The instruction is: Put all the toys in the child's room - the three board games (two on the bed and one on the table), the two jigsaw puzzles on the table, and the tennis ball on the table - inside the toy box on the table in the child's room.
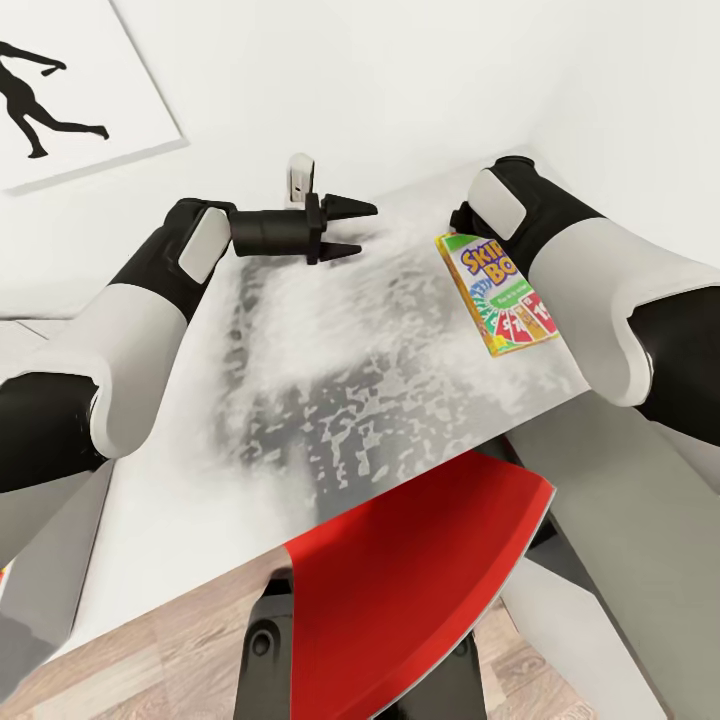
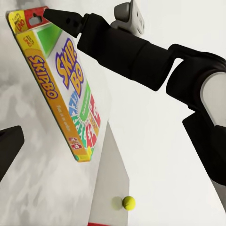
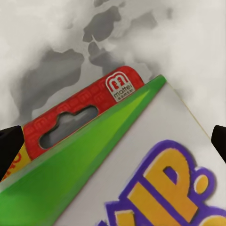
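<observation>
Since the Skip-Bo box [image 1: 497, 297] looks light, stiff and slick, my right fingers [image 3: 9, 143], spread wide, should pinch its long edges.

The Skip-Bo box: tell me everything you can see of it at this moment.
The Skip-Bo box is a flat printed carton, orange-yellow on its edges, with a white front bearing purple-and-yellow lettering, a green corner wedge and a fan of coloured cards. A red hang tab with a slot and a Mattel logo tops it. It lies face up on the table, near the far right edge. The right tool sits right over its tab end, fingers apart to either side; contact cannot be told.
</observation>
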Motion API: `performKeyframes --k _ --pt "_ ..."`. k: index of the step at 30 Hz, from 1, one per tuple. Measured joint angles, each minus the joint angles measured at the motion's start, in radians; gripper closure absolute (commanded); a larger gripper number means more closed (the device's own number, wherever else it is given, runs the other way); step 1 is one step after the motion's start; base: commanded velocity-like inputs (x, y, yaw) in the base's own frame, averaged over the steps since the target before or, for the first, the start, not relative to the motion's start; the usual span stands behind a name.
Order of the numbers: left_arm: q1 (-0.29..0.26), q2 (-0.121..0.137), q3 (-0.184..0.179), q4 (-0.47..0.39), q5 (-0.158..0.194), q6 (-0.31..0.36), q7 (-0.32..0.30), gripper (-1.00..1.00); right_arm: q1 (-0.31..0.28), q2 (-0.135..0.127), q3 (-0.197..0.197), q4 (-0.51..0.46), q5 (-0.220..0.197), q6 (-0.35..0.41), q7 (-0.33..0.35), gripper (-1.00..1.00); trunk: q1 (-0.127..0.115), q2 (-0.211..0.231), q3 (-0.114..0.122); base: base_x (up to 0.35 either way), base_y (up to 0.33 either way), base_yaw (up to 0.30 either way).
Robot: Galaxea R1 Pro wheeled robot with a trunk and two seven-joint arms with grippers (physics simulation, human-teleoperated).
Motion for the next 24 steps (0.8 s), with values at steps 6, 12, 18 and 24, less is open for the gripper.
performKeyframes --k 6,12,18,24 --pt "0.000 0.000 0.002 0.000 0.000 0.000 0.000 -1.00 0.000 0.003 0.003 -0.013 0.001 -0.001 -0.007 -1.00 0.000 0.000 0.000 0.000 0.000 0.000" --pt "0.000 -0.002 0.002 0.000 0.000 -0.001 0.000 -1.00 0.000 0.005 0.002 -0.030 0.001 -0.001 -0.010 -1.00 0.000 0.000 -0.001 0.000 0.000 0.000" --pt "0.000 -0.005 0.001 0.000 0.000 -0.001 0.000 -1.00 -0.001 0.008 0.002 -0.031 0.004 -0.020 -0.011 -1.00 0.000 0.000 -0.005 0.000 0.000 0.000" --pt "0.000 -0.006 -0.001 0.000 0.000 -0.002 0.000 -1.00 -0.001 0.009 0.002 -0.031 0.025 -0.029 -0.011 -1.00 0.000 0.000 -0.013 0.000 0.000 0.000"
